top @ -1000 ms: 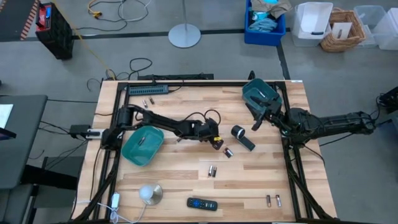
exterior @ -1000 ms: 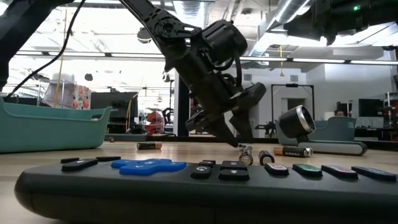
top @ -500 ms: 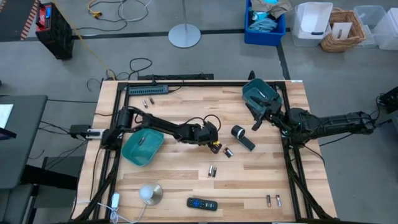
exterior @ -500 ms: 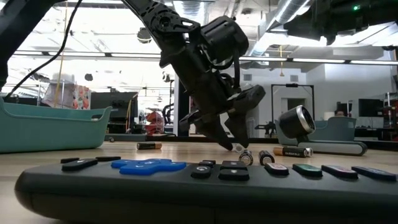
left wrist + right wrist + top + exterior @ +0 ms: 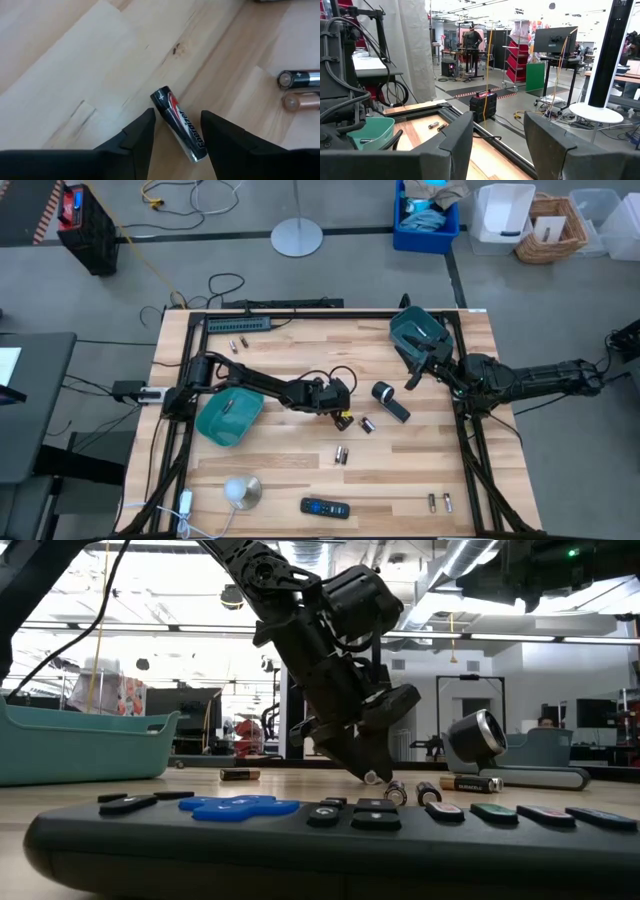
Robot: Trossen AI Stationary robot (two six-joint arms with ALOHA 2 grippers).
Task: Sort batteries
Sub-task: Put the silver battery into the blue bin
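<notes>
My left gripper [image 5: 176, 131] is open, low over the table's middle [image 5: 340, 416], fingers pointing down. Between its fingers a black and red battery [image 5: 179, 123] lies flat on the wood; the fingers stand on either side of it. The low view shows the fingertips [image 5: 368, 772] just above the tabletop. Two more batteries [image 5: 301, 90] lie side by side nearby. Other batteries lie in pairs [image 5: 340, 453], [image 5: 438, 501], [image 5: 238, 345], and one [image 5: 367, 424] lies alone. My right gripper [image 5: 497, 145] is open and waits by the table's right edge [image 5: 412, 378].
A teal bin [image 5: 230, 415] sits at the left and another [image 5: 420, 335] at the far right. A black cylinder with a white end [image 5: 382, 392], a black remote [image 5: 325, 507], a pale dome [image 5: 240, 492] and a power strip [image 5: 238, 324] are also on the table.
My left gripper has come down toward the tabletop and shifted a little toward the near edge, over the black and red battery. The right arm has kept still.
</notes>
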